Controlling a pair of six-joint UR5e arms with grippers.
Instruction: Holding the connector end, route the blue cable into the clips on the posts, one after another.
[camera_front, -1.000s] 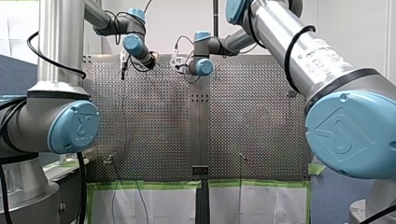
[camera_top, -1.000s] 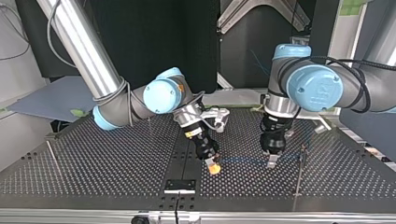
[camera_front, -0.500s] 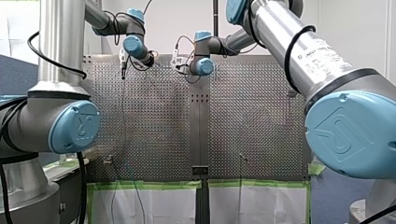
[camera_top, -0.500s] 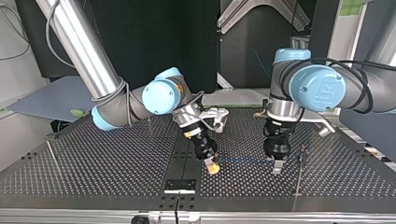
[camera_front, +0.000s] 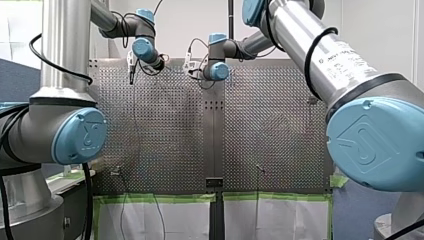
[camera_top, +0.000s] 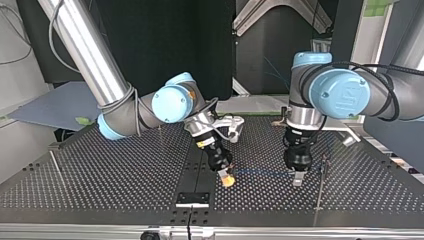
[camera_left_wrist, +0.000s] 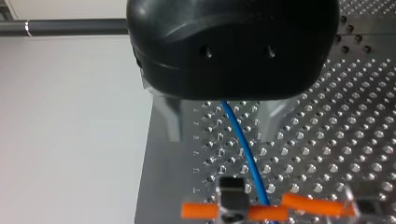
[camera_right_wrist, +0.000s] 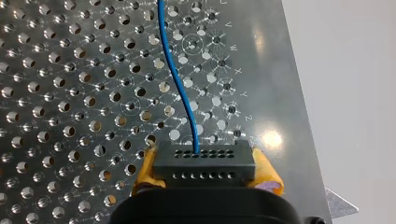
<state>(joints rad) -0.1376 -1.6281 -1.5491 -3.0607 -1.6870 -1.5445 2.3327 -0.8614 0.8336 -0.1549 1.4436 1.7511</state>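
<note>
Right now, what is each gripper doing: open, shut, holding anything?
My left gripper: open, the blue cable running between its fingers.
My right gripper: shut on the connector.

- The worktop (camera_top: 125, 170) is a metal plate perforated all over with a regular grid of holes, its two halves joined by a plain strip (camera_top: 197, 165) across the middle.
- A small black plate (camera_top: 192, 198) sits on that strip at the edge nearest the top view's camera.
- A thin post (camera_top: 57, 170) stands near one corner of that edge.
- A second post (camera_top: 320, 186) stands towards the other corner.
- Green tape (camera_front: 160, 198) borders the opposite edge.
</note>
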